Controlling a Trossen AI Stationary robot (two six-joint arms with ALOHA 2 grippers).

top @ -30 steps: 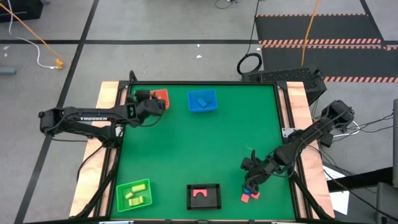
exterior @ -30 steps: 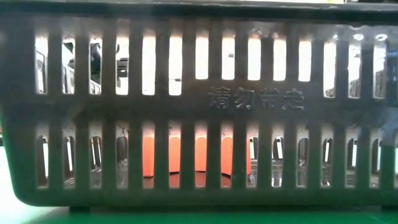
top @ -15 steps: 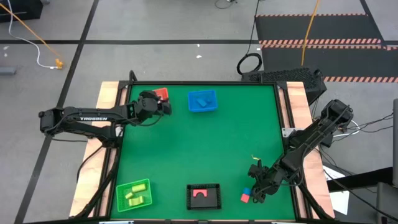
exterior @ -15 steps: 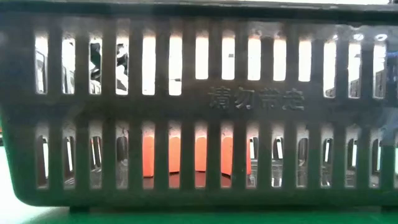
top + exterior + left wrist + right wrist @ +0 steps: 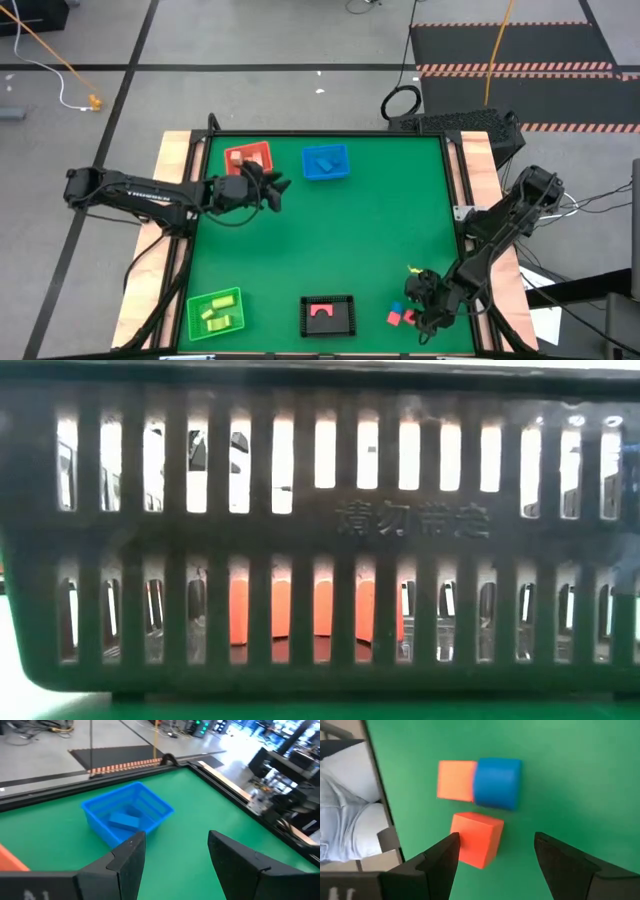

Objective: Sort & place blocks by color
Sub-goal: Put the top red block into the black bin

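Green felt-like surface [image 5: 330,240], flat, wood-edged. Four slotted plastic baskets: black basket [image 5: 328,316] with pink arch piece; green basket [image 5: 215,312] with yellow-green bars; blue basket [image 5: 127,819] ahead of left claw [image 5: 176,851], blue bar inside; red basket [image 5: 248,158] just behind left claw. Left claw fingers apart, nothing between. Right claw [image 5: 496,857] fingers apart, nothing gripped, hovering over loose blocks: blue cube [image 5: 497,783] rounded edges, touching orange cube [image 5: 456,780]; red cube [image 5: 476,839] nearest the claw's fingers.

White lettering on the left arm [image 5: 150,193], too small to read, embossed Chinese characters on the black basket wall [image 5: 412,520]
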